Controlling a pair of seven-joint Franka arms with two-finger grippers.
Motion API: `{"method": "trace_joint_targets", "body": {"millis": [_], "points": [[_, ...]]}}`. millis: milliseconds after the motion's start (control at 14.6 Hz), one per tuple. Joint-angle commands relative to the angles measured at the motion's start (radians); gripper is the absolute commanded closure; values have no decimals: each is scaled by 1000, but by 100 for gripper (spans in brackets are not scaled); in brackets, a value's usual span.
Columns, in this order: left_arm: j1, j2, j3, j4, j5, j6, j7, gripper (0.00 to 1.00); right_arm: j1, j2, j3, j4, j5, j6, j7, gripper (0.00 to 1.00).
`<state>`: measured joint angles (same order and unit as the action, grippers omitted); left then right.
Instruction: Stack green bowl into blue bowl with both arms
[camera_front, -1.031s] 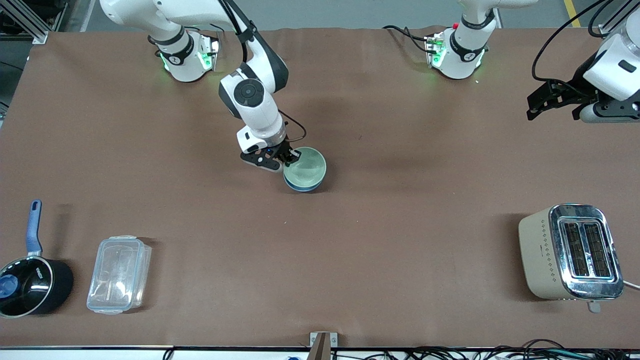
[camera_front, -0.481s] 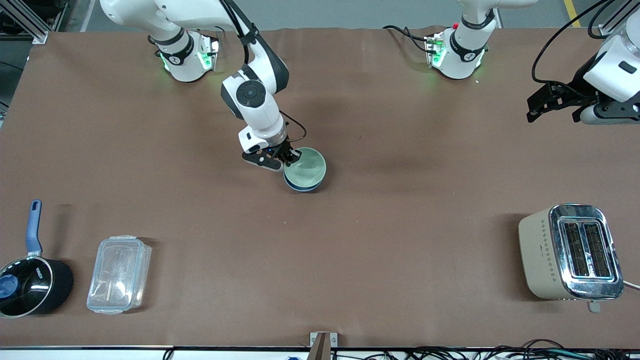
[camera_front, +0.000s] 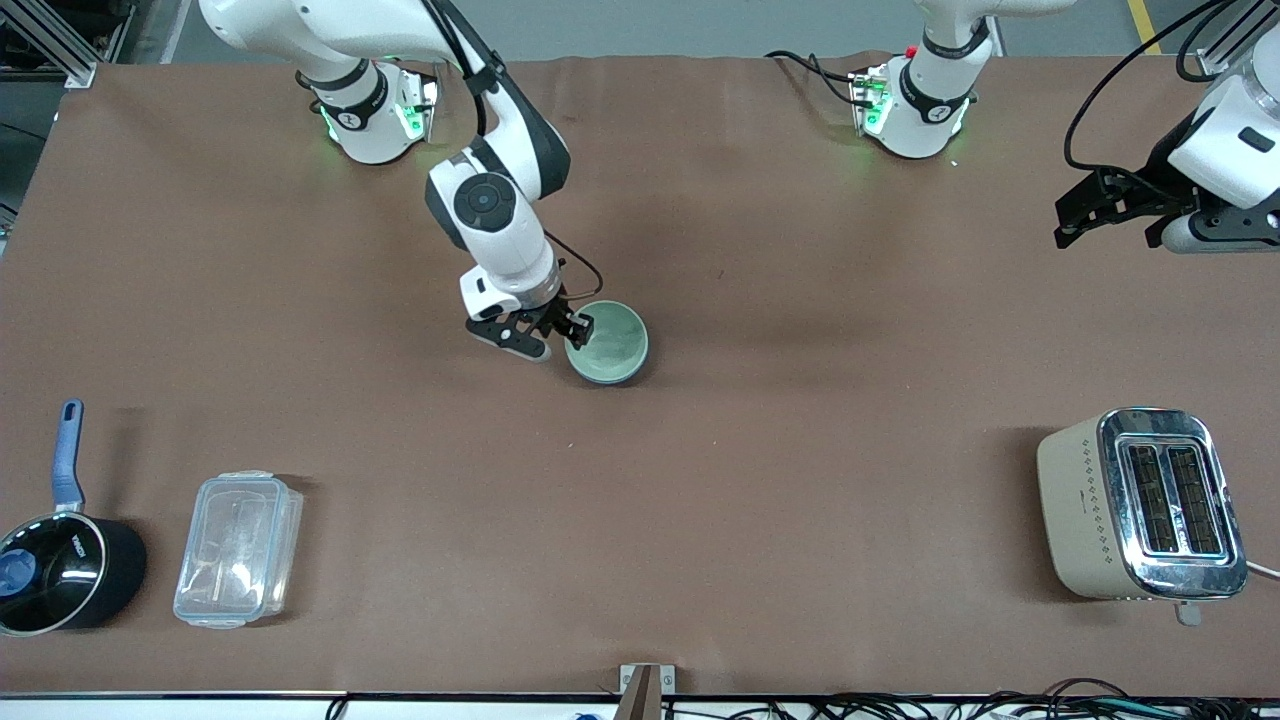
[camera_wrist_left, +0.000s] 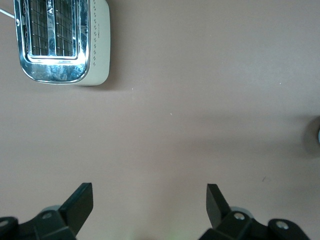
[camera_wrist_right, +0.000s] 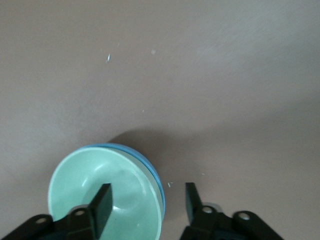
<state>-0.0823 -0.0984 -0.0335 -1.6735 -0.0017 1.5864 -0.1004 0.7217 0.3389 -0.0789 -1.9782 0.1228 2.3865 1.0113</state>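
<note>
One green bowl (camera_front: 607, 343) sits nested inside one blue bowl (camera_front: 634, 371) near mid-table, only a thin blue rim showing around it; the right gripper (camera_front: 553, 336) stands over the stack's rim, fingers apart with one above the green interior and one outside, gripping nothing. The left gripper (camera_front: 1108, 205) waits over the table edge at the left arm's end, spread wide and empty. Also on the table: one toaster (camera_front: 1140, 503), one clear lidded container (camera_front: 238, 548) and one black saucepan (camera_front: 62, 567) with small unreadable lettering, all near the front edge, with open brown table (camera_front: 800, 450) between them and the bowls.
</note>
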Motion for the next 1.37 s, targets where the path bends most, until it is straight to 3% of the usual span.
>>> {"method": "trace_joint_targets", "body": {"millis": [0, 344, 550, 687, 962, 1305], "points": [[-5, 6, 1, 14, 9, 7, 15, 0, -92, -139, 4, 53, -5, -218, -43, 0], [-10, 11, -22, 12, 31, 17, 13, 0, -437, -375, -2, 48, -41, -447, -550, 0], [-11, 14, -22, 15, 29, 21, 11, 0, -597, -434, -2, 91, -105, -535, -784, 0], [-13, 14, -22, 18, 29, 23, 13, 0, -662, -440, -2, 184, -143, -660, -853, 0], [-14, 31, -23, 60, 29, 20, 11, 0, -697, -423, -1, 451, -134, -909, -870, 0], [-13, 40, -23, 78, 29, 18, 13, 0, -699, -351, 1, 559, -111, -952, -890, 0]]}}
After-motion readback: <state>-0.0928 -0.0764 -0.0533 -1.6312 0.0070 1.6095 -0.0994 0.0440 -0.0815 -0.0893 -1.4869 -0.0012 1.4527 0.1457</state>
